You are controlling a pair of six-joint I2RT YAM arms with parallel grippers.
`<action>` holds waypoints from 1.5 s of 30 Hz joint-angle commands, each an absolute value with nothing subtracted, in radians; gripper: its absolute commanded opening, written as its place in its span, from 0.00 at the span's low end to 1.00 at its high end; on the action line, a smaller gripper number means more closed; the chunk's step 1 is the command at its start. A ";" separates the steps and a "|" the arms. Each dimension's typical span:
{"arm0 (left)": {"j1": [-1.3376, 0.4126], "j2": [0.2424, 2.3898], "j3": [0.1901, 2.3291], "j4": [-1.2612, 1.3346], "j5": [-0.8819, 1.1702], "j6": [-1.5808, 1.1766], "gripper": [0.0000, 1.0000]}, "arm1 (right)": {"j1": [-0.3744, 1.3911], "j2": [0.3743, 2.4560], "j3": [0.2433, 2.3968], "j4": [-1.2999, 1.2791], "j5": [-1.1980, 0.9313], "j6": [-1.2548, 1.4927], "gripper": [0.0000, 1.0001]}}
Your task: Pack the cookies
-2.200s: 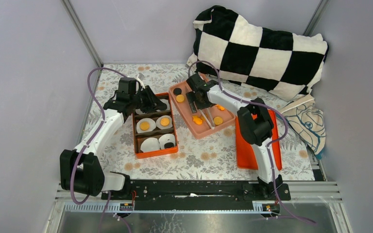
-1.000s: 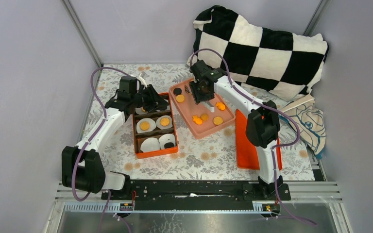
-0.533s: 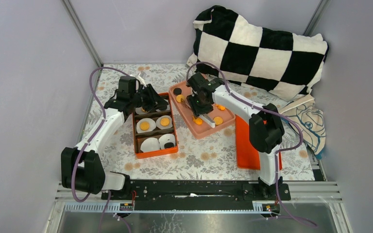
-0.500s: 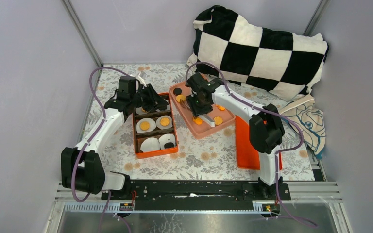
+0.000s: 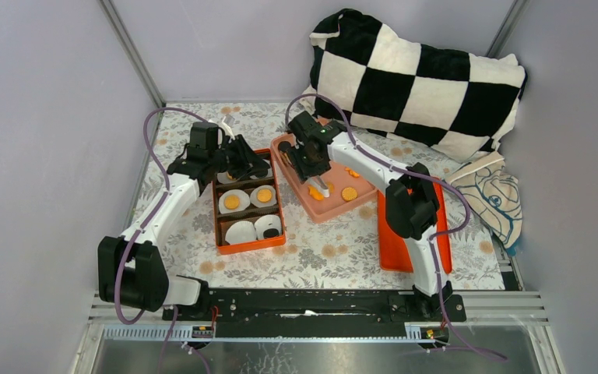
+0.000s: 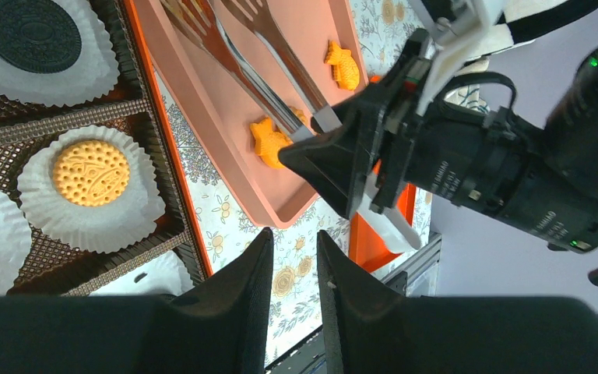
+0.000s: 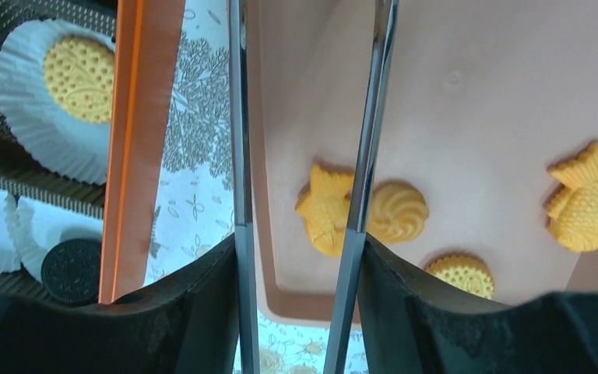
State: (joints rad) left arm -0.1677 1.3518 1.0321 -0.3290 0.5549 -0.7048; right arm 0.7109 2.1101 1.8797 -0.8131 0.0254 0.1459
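Now the tongs are part open over the tray corner, with no cookie taken yet.

Compared with a second ago, the right gripper has shifted only a little and stays over the left part of the tray, just beside the box. It is clamped on the tongs, and their blades stand closer together than before, with nothing between them. One blade lies along the tray rim; the other crosses the fish cookie, which touches a shell cookie. I judge this as lining up for the fish, so the packing step is not yet done. The other loose cookies are in the tray; some sit in the cups in the box. The left gripper has not moved: it hangs over the box's far end, fingers narrow and empty.
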 commanded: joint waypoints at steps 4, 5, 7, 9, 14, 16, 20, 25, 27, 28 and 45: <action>-0.158 1.347 1.035 -0.301 0.575 -0.698 0.31 | 0.713 2.197 2.002 -0.851 0.030 0.130 0.54; -0.156 1.346 1.035 -0.303 0.575 -0.697 0.31 | 0.713 2.197 2.002 -0.857 0.036 0.132 0.52; -0.154 1.343 1.035 -0.307 0.575 -0.695 0.31 | 0.713 2.180 1.983 -0.853 0.054 0.140 0.47; -0.151 1.341 1.035 -0.309 0.577 -0.693 0.31 | 0.713 2.148 1.957 -0.845 0.076 0.147 0.41; -0.138 1.332 1.042 -0.315 0.583 -0.697 0.31 | 0.713 2.038 1.895 -0.839 0.128 0.153 0.34; -0.135 1.331 1.047 -0.319 0.585 -0.701 0.31 | 0.715 1.977 1.875 -0.837 0.126 0.158 0.32; -0.119 1.320 1.071 -0.346 0.555 -0.704 0.31 | 0.742 1.866 1.824 -0.826 0.121 0.164 0.31; -0.009 1.318 1.085 -0.301 0.624 -0.789 0.31 | 0.806 1.754 1.754 -0.843 0.093 0.179 0.29; 0.096 1.329 1.086 -0.269 0.672 -0.840 0.30 | 0.841 1.714 1.719 -0.844 0.063 0.189 0.29; 0.133 1.339 1.088 -0.261 0.679 -0.863 0.30 | 0.859 1.698 1.707 -0.844 0.051 0.195 0.29; 0.220 1.318 1.066 -0.233 0.756 -0.867 0.31 | 0.885 1.786 1.582 -0.755 0.237 0.183 0.34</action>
